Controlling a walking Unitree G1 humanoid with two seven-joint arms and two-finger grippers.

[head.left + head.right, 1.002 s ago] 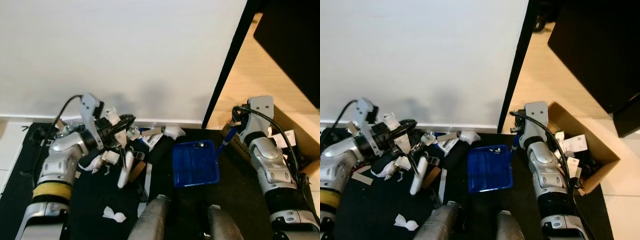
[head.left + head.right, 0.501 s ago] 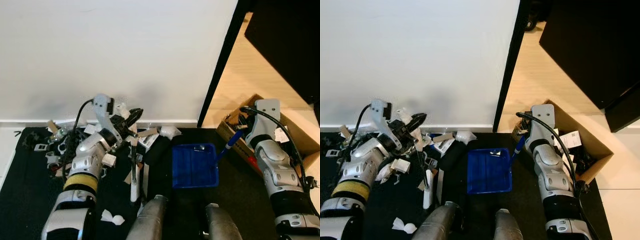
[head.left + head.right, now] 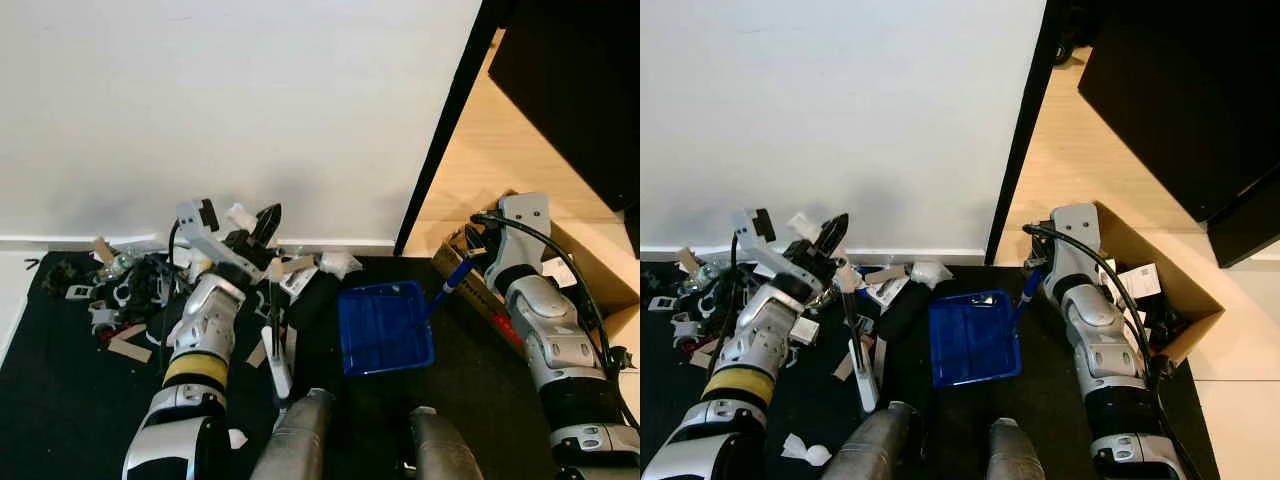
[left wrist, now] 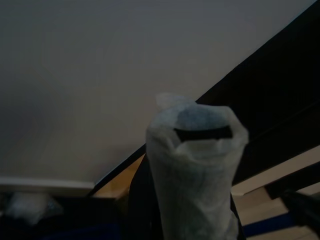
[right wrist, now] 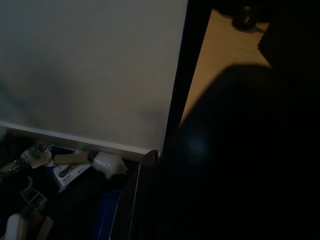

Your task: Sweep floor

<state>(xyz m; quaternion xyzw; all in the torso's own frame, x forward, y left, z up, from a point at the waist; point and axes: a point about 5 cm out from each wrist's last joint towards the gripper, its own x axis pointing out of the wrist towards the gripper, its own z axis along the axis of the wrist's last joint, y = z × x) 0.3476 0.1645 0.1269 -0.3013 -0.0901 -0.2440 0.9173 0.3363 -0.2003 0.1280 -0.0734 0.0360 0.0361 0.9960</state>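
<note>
So the sweep looks barely begun. Left end effector (image 3: 262, 228) is clamped on the white brush (image 3: 276, 345), its head down on the black mat (image 3: 60, 400) to the left of the dustpan. Right end effector (image 3: 472, 252) has the handle of the blue dustpan (image 3: 385, 328); can't tell how tight. Pan holds maybe one bit, so nearly all the litter is left. No readable writing anywhere but what looks like an 8 on a black object.
</note>
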